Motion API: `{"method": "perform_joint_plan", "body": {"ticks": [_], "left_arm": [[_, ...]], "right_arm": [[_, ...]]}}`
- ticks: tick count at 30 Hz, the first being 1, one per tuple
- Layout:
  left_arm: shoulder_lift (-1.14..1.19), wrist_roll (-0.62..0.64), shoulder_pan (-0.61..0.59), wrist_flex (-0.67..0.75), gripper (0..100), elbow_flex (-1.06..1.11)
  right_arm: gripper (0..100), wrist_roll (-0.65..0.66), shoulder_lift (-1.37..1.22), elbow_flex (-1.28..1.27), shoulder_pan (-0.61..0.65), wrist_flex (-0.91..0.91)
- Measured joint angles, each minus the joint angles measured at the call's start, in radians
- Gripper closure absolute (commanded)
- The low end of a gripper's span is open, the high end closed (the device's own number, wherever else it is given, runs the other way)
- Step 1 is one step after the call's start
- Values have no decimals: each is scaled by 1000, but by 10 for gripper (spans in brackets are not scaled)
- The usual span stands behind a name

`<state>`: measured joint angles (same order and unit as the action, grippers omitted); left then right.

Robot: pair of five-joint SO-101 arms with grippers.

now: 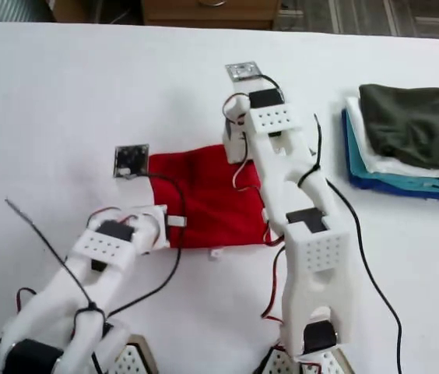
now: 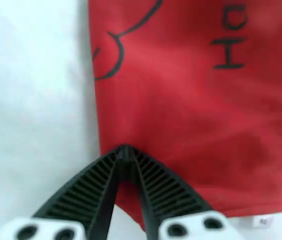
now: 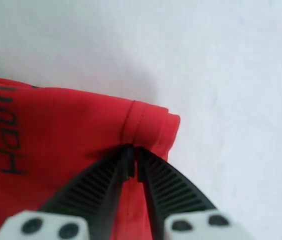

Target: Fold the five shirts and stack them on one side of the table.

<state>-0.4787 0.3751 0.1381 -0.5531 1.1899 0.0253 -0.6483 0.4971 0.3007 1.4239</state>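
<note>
We see the red shirt (image 1: 212, 202) lying partly folded mid-table (image 1: 64, 93), black print facing up. The left gripper (image 2: 124, 152) sits at the shirt's left edge toward the near side, fingers pressed together with the tips nipping the fabric edge. The right gripper (image 3: 132, 152) is at the far edge by a hemmed corner, fingers also pressed together and pinching the hem. From above, both arms lean in over the shirt from the near side. A stack of folded shirts (image 1: 410, 136) sits at the right of the table, well apart from the red one: dark green on top, then white, teal and blue below.
</note>
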Motion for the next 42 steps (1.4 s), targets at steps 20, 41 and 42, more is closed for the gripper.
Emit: {"method": "perform_joint_plan", "body": {"ticks": [20, 41, 42], "left_arm": [[28, 0, 0, -72, 972, -34], [311, 192, -86, 52, 969, -473], [365, 204, -86, 43, 969, -517]], "right_arm": [[977, 49, -41, 66, -80, -8], [977, 58, 373, -307, 21, 38], [977, 58, 422, -396, 21, -8]]}}
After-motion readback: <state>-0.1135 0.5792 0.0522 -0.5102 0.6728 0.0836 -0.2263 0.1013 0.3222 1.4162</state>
